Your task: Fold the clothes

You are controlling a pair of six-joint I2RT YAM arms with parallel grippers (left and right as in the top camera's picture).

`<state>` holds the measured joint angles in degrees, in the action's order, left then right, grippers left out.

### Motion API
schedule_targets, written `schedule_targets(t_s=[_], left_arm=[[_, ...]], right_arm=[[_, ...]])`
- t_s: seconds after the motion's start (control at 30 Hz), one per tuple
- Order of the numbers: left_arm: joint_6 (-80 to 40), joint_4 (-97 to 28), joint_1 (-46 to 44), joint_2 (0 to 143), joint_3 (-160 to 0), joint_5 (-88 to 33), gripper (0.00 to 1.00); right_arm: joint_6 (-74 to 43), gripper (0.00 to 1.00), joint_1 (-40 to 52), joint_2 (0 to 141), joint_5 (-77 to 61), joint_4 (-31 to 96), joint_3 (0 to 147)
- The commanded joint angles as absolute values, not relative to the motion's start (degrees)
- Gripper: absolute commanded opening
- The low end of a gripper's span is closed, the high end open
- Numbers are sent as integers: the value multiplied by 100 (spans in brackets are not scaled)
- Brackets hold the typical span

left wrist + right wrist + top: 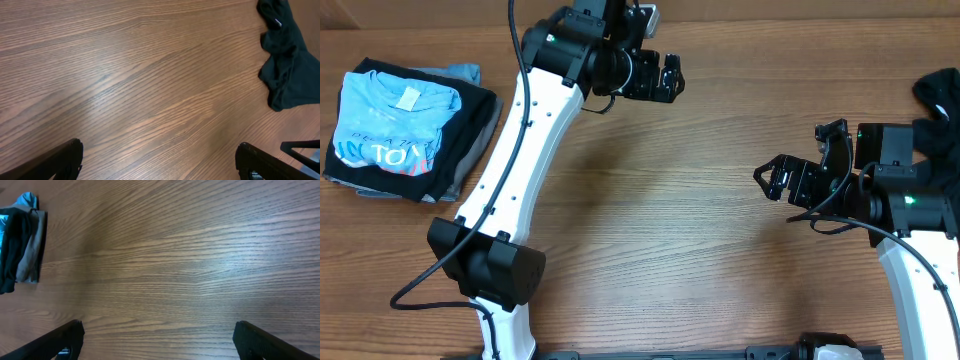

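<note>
Left gripper (674, 78): jaws spread wide, nothing between them, touching nothing; it hangs over bare wood at the top of the overhead view
Left gripper, own camera (160, 167): two dark fingers (60, 162) sit in the bottom corners, far apart, with only wood grain between them
Right gripper (788, 155): jaws just as wide, empty, pointing toward the middle of the table (670, 230) from the right side
Right gripper, own camera (160, 345): fingers (260, 340) low in the picture, wide apart, bare wood between them
Folded stack (410, 135): at the left side of the table, well apart from both grippers; seen edge-on at the top left of the right wrist view (20, 240)
Blue T-shirt (395, 120): folded flat on top of the stack, print and lettering facing up
Under the T-shirt: a black layer, then grey cloth showing at the edges
Loose black garment (942, 95): crumpled at the right edge of the table beside the right arm, unfolded, no gripper on it; also at the upper right of the left wrist view (287, 70)
</note>
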<state>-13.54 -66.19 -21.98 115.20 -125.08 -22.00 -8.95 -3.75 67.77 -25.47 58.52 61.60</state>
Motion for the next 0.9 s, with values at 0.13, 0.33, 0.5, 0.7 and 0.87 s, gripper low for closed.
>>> schedule_targets(t_s=[0.13, 0.33, 0.5, 0.7, 0.87], left_arm=[[-1286, -6617, -2211, 11539, -12499, -2032, 100], [-1284, -6615, -2211, 11539, -12499, -2034, 100], [-1286, -6617, -2211, 11539, -12499, -2034, 100], [-1286, -6615, -2211, 11539, -12499, -2034, 100], [-1286, -6615, -2211, 11539, -12499, -2034, 100]], right_arm=[[-878, 100, -399, 6764, -2554, 5841, 6211], [-878, 100, -399, 6761, -2552, 5841, 6211], [-878, 100, -399, 6683, -2552, 5839, 6200], [-615, 100, -327, 5459, -1796, 5240, 5839], [-593, 100, 237, 3083, -1466, 2912, 4344]])
